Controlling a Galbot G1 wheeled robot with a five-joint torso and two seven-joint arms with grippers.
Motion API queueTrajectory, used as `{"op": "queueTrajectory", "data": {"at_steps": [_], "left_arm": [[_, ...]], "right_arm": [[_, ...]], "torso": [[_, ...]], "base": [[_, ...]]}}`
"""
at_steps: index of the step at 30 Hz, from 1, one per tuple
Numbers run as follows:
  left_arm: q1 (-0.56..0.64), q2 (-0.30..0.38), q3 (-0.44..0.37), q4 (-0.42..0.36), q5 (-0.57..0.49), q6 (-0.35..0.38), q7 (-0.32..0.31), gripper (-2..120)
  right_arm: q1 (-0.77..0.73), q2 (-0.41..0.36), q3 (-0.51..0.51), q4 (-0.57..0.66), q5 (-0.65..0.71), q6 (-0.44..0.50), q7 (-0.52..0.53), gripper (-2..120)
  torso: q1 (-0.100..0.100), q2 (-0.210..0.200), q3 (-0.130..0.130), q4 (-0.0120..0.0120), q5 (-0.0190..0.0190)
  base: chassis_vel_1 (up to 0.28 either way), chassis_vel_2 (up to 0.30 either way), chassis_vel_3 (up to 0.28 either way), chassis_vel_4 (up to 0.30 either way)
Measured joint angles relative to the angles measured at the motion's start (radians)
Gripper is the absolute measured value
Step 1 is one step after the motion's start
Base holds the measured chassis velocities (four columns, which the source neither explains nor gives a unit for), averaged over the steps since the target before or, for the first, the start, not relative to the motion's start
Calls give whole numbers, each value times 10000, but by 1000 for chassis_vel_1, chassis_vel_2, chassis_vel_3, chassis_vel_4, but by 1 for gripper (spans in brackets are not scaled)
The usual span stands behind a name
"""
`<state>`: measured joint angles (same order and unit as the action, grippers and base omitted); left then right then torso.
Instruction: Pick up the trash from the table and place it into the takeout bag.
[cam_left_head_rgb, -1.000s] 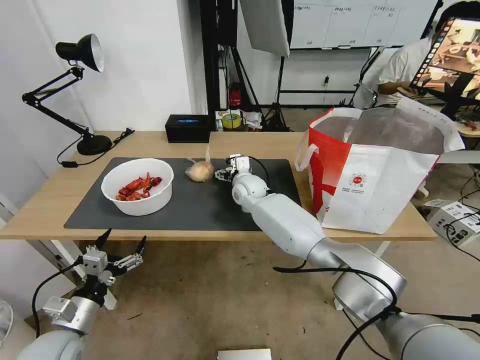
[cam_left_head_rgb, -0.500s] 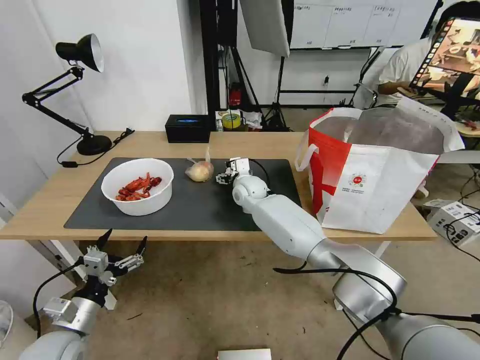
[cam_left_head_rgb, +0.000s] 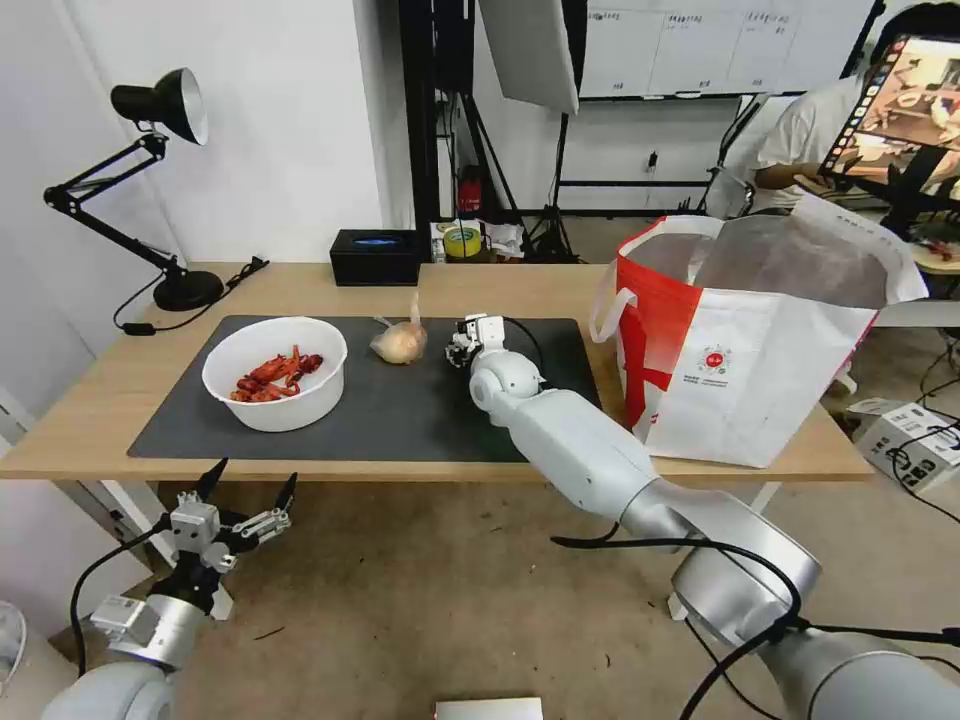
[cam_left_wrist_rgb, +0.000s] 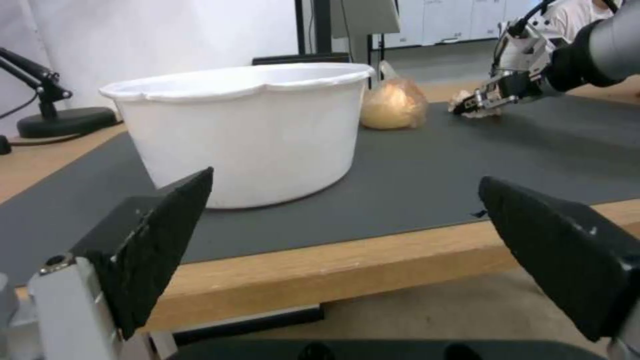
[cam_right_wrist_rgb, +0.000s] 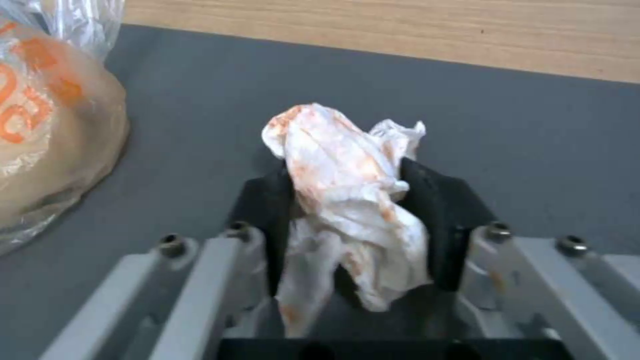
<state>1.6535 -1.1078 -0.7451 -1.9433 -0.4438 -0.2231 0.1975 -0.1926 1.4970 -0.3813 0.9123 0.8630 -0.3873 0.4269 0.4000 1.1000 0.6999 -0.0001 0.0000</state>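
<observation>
1. The right wrist view shows the crumpled tissue (cam_right_wrist_rgb: 347, 200) pinched between the two black pads of the right gripper (cam_right_wrist_rgb: 350, 220); the jaws are clamped on its middle, and orange stains mark its folds.
2. From the head view the tissue is barely told apart: the right gripper (cam_left_head_rgb: 462, 345) sits low over the dark grey mat (cam_left_head_rgb: 400, 410), and the arm hides most of the grasp.
3. The left wrist view gives the side-on look: the right gripper (cam_left_wrist_rgb: 477, 102) meets the mat with the tissue (cam_left_wrist_rgb: 475, 106) a pale lump at its tips.
4. The tissue's long axis runs along the jaws, one end poking out past the fingertips, the other trailing back toward the wrist.
5. The knotted clear bag (cam_left_head_rgb: 400, 342) lies just beside the gripper on the mat, its knot pointing up; whether they touch cannot be told.
6. The white bowl (cam_left_head_rgb: 275, 372) of red shells stands upright on the mat's left part.
7. The takeout bag (cam_left_head_rgb: 745, 350) stands open on the desk (cam_left_head_rgb: 100, 400) at the right end.
8. The left gripper (cam_left_head_rgb: 235, 500) hangs below the desk's front edge, jaws wide apart.
</observation>
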Motion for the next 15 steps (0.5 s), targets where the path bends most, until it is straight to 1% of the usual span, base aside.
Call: {"op": "queueTrajectory", "data": {"at_steps": [1,2,4,5,6,8,9,10,11,12,13,14,15], "left_arm": [[0,4,12,-1,1,-2,0,100],[0,4,12,-1,1,-2,0,100],[-1,8,31,-5,2,-7,0,100],[2,10,42,-9,4,-9,0,100],[2,10,42,-9,4,-9,0,100],[8,9,76,-34,8,-13,0,100],[12,9,82,-45,9,-13,0,100],[12,9,82,-45,9,-13,0,100],[23,6,86,-71,9,-14,-1,100],[35,6,86,-99,10,-14,-4,100],[35,6,86,-99,10,-14,-4,100],[43,6,85,-126,9,-16,-4,100],[54,7,83,-145,9,-15,-3,100]], "right_arm": [[-13,-25,5,33,27,15,1,34],[-13,-25,5,33,27,15,1,34],[-64,-94,24,163,82,198,-26,25],[-100,-156,47,290,92,350,-64,22],[-100,-156,47,290,92,350,-64,22],[-211,-465,92,993,93,718,-132,10],[-267,-640,92,1361,94,808,-146,7],[-267,-640,92,1361,94,808,-146,7],[-395,-1039,79,2108,101,951,-141,2],[-589,-1543,68,3029,112,1061,-70,0],[-589,-1543,68,3029,112,1061,-70,0],[-798,-2029,64,3976,130,1177,15,0],[-952,-2400,64,4633,137,1282,43,0]], "torso": [[0,0,0,0,0],[0,0,0,0,0],[0,0,1,1,0],[0,0,1,2,0],[0,0,1,2,0],[0,-1,1,3,1],[0,0,1,3,0],[0,0,1,3,0],[0,0,1,4,1],[0,-1,0,2,1],[0,-1,0,2,1],[0,0,1,2,2],[0,0,1,0,3]], "base": [[0,0,0,0],[0,0,0,0],[0,0,0,0],[0,0,0,0],[0,0,0,0],[0,0,0,0],[0,0,0,0],[0,0,0,0],[0,0,0,0],[0,0,0,0],[0,0,0,0],[0,0,0,0],[0,0,0,0]]}}
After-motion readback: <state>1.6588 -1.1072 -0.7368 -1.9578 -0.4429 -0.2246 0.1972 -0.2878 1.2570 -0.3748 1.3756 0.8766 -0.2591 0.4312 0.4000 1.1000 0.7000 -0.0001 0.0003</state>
